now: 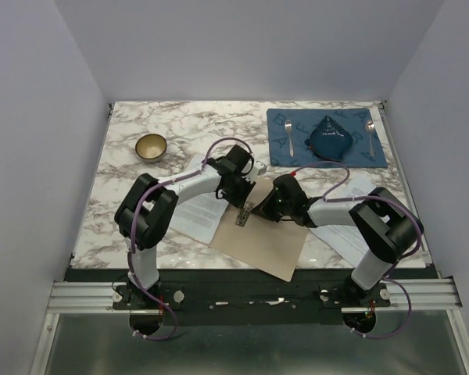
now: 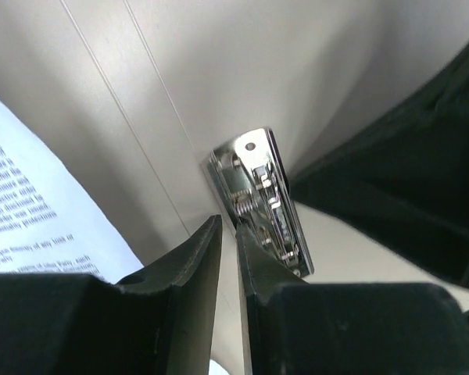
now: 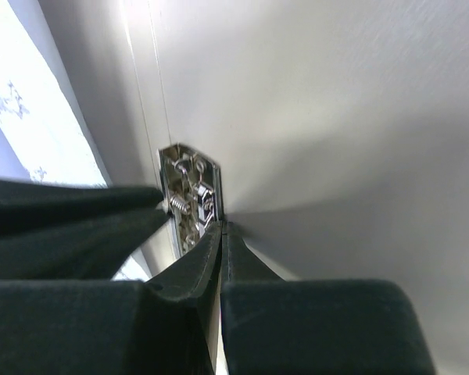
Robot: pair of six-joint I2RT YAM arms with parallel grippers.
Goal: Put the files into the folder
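The tan folder point(image 1: 270, 242) lies open in the middle of the table, with its metal clip point(image 1: 242, 215) at the spine. The clip also shows in the left wrist view point(image 2: 262, 195) and the right wrist view point(image 3: 189, 199). A printed white file sheet point(image 1: 197, 221) lies left of the clip and also shows in the left wrist view point(image 2: 31, 219). More white sheets point(image 1: 338, 234) lie under the right arm. My left gripper point(image 2: 228, 226) has its jaws almost together, nothing between them, tips at the clip's spring. My right gripper point(image 3: 221, 226) is shut, tips on the folder beside the clip.
A blue placemat point(image 1: 326, 138) at the back right holds a folded dark blue napkin point(image 1: 328, 141), a fork point(image 1: 289, 134) and a spoon point(image 1: 370, 131). A small brass-coloured bowl point(image 1: 151, 146) stands at the back left. The two arms meet over the folder.
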